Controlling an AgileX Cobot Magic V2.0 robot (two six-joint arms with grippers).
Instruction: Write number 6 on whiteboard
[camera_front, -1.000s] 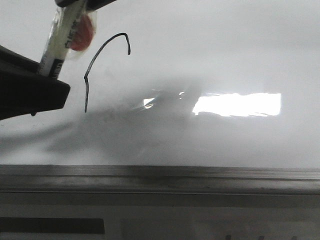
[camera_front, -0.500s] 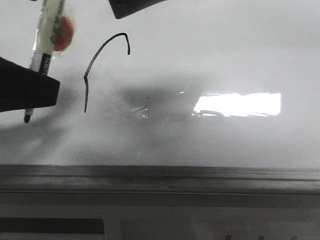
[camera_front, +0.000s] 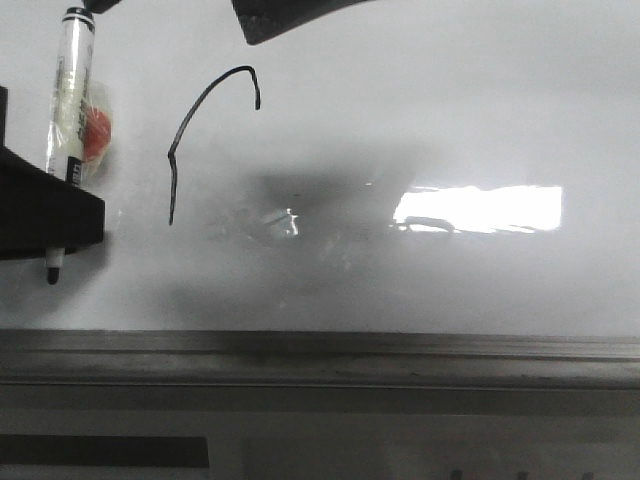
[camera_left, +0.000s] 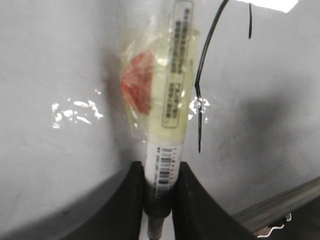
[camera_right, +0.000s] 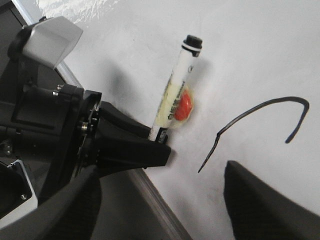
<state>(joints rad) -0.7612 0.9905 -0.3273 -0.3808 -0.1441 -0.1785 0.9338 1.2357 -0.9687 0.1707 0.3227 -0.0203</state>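
Observation:
The whiteboard (camera_front: 450, 120) fills the front view. On it is the number 6 (camera_front: 172, 185), a thin black hooked arc over a straight leg with no closed loop; it also shows in the left wrist view (camera_left: 199, 115) and the right wrist view (camera_right: 250, 112). My left gripper (camera_left: 160, 170) is shut on a white marker pen (camera_front: 72, 90) with a red sticker, left of the line, its black tip pointing down near the board. My right gripper (camera_right: 160, 200) is open and empty above the board; one finger (camera_front: 290, 15) shows at the top of the front view.
The board's grey metal frame edge (camera_front: 320, 355) runs along the near side and shows beside my left arm (camera_right: 150, 200). A bright rectangular glare (camera_front: 480, 208) lies right of the drawn line.
My left gripper has moved left with the marker, which has swung more upright; its tip now shows below the gripper. The drawn line is unchanged.

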